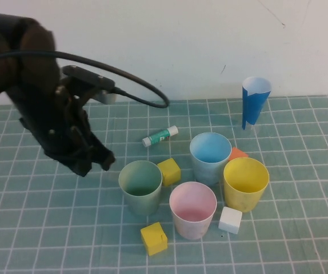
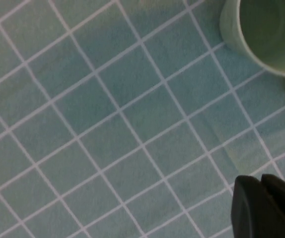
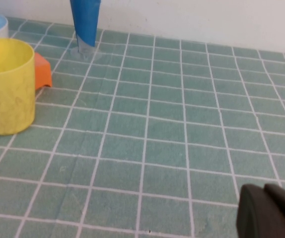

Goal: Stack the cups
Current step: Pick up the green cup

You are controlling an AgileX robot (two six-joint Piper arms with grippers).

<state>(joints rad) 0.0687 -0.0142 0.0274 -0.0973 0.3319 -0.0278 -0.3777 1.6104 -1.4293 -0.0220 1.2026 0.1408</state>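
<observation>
We are hovering our left end effector [image 1: 95,160], closed and empty, beside the green cup [image 1: 140,186]. Four cups are standing separately on the counter [image 1: 301,240], unstacked. Our right end effector [image 3: 269,210], closed and empty, is parked off to the right.

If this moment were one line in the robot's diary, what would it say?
cups: four upright, unstacked | left gripper: shut, empty, beside green cup | right gripper: shut, empty, away from yellow cup

The high view looks down on the whole bench [image 1: 301,251] from the robot's side. Both wrist views sit close above it; the left shares the green cup [image 2: 266,34], the right the yellow cup [image 3: 6,84].
</observation>
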